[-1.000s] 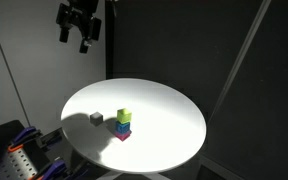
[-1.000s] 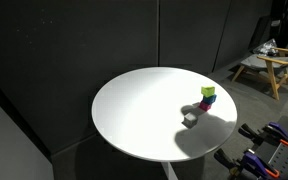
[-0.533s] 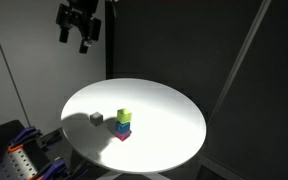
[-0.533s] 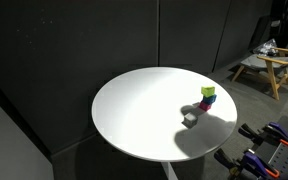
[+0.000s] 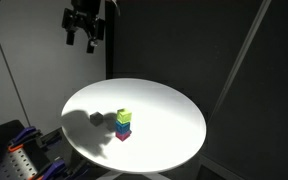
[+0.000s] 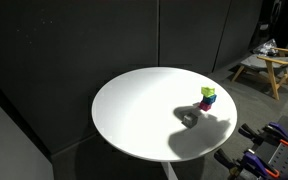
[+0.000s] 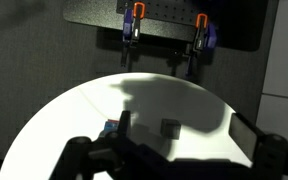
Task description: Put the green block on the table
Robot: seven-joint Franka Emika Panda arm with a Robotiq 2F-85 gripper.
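Observation:
The green block (image 5: 124,116) (image 6: 208,92) tops a small stack, over a blue cube (image 5: 123,127) and a magenta piece, on the round white table (image 5: 169,110) (image 6: 134,110). A grey cube (image 5: 97,118) (image 6: 189,117) lies beside the stack in the arm's shadow. My gripper (image 5: 83,42) hangs high above the table's far left edge, open and empty. In the wrist view the gripper (image 7: 182,128) frames the grey cube (image 7: 170,127) far below. Its left finger hides the stack except a blue sliver (image 7: 108,127).
Dark curtains surround the table (image 7: 74,115). Orange and blue clamps (image 7: 134,20) hang on a board beyond the far edge. These clamps (image 5: 19,160) (image 6: 264,140) sit low beside the table. A wooden armchair (image 6: 259,65) stands further off.
The gripper has shifted slightly right in the exterior view. Its shadow now spreads over the grey cube. The blocks have not moved.

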